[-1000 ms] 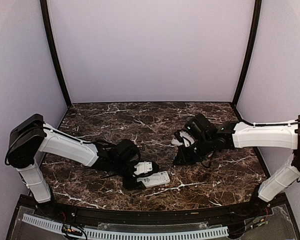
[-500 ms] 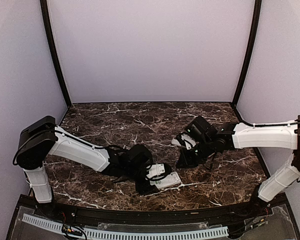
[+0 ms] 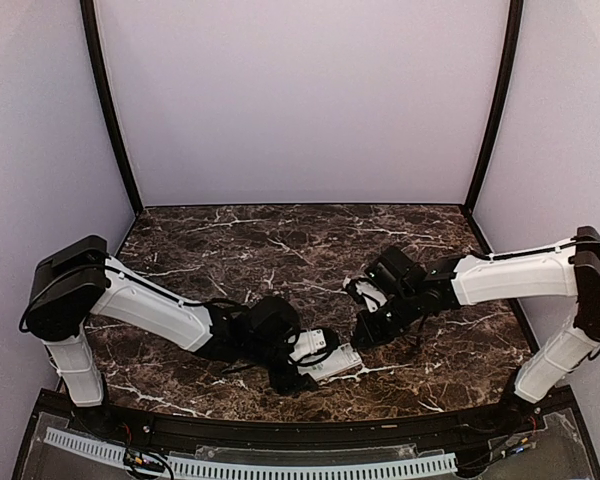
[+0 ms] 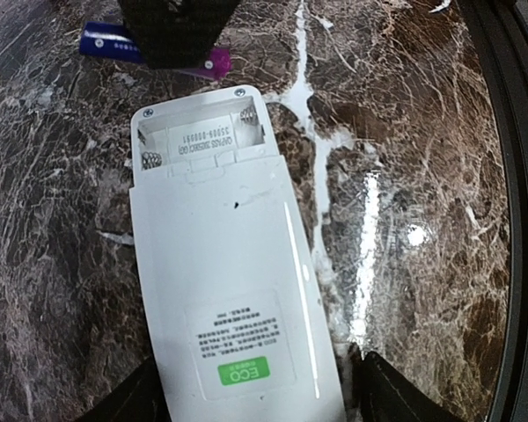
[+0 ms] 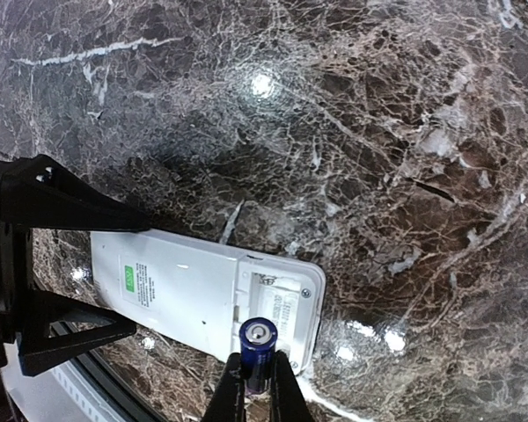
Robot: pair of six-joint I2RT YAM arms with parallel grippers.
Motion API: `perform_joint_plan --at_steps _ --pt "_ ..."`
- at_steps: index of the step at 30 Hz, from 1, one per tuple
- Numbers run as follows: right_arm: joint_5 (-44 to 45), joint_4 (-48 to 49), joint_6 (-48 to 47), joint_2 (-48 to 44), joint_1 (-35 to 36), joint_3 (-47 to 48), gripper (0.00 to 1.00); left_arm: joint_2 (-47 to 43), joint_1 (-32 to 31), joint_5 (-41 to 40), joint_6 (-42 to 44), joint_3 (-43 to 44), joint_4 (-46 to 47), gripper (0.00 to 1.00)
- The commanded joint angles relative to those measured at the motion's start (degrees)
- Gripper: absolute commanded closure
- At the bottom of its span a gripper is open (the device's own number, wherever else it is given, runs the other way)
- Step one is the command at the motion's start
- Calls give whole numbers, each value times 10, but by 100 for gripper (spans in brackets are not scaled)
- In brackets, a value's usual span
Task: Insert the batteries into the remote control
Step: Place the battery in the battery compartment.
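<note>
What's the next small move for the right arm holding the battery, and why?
Probably bring the right gripper down over the remote control's empty compartment to seat its battery, which hangs close by that end; the left gripper's jaws flank the other end.

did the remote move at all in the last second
Yes. The remote control slid a little to the right, roughly along the near edge of the table; most of the shift came early in that second.

Remote control (image 4: 229,290), near end cropped; battery (image 4: 106,41) half behind right hand (image 4: 172,48)
</note>
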Motion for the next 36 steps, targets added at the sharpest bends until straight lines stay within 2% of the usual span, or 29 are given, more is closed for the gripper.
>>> perform_joint_plan --at_steps 1,7,13,21,26,36 --pt "-15 51 -47 21 4 -1 100 2 -3 -30 -39 -28 -27 27" --pt "-24 87 -36 49 7 -12 100 6 -4 -55 -40 -35 -23 34" --pt "5 69 -24 58 11 -14 100 6 -4 -51 -38 -39 -21 47" --pt "40 49 0 37 22 -25 100 6 -4 -52 -34 -38 -24 56" --pt "56 52 9 34 27 -35 100 6 -4 -53 -32 -37 -25 59" --pt "107 -8 -5 38 46 -11 100 6 -6 -58 -32 -37 -24 62"
